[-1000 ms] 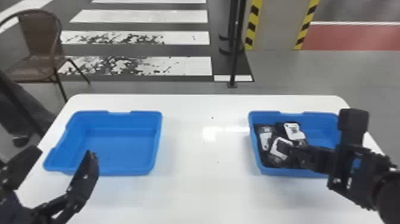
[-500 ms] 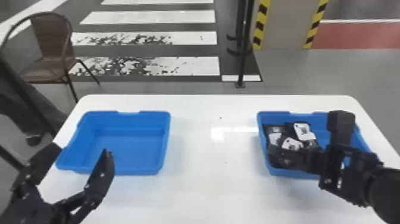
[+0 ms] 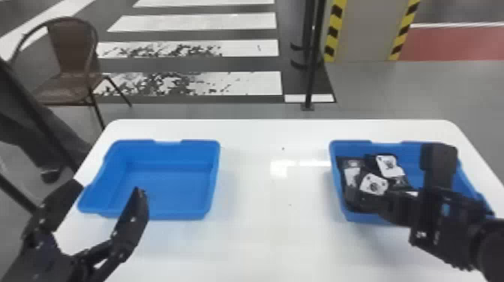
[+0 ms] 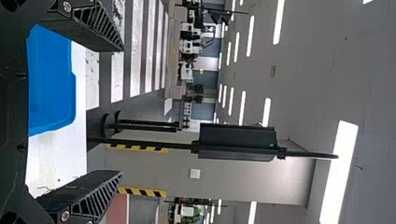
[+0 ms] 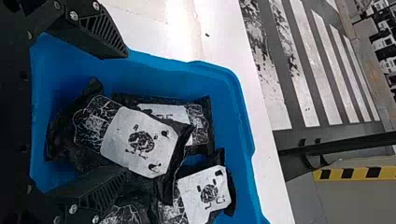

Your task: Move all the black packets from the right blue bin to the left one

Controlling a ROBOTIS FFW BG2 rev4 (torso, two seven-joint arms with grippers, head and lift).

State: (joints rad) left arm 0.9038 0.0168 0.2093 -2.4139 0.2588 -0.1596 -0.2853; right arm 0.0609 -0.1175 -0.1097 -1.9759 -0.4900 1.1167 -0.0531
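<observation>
At the head view's lower left, the left pincer (image 3: 108, 187) gapes wide, near the left blue bin (image 3: 168, 180) on the white tabletop (image 3: 270, 232). At right, black packets (image 3: 374, 184) lie heaped in the right blue bin's (image 3: 350, 144) left part; the right pincer (image 3: 412, 182), fingers parted, is at the heap.

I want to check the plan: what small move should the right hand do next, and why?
Probably ease the right hand down slightly toward the top black packet: its fingers are open, and that packet lies between them in the wrist view.
</observation>
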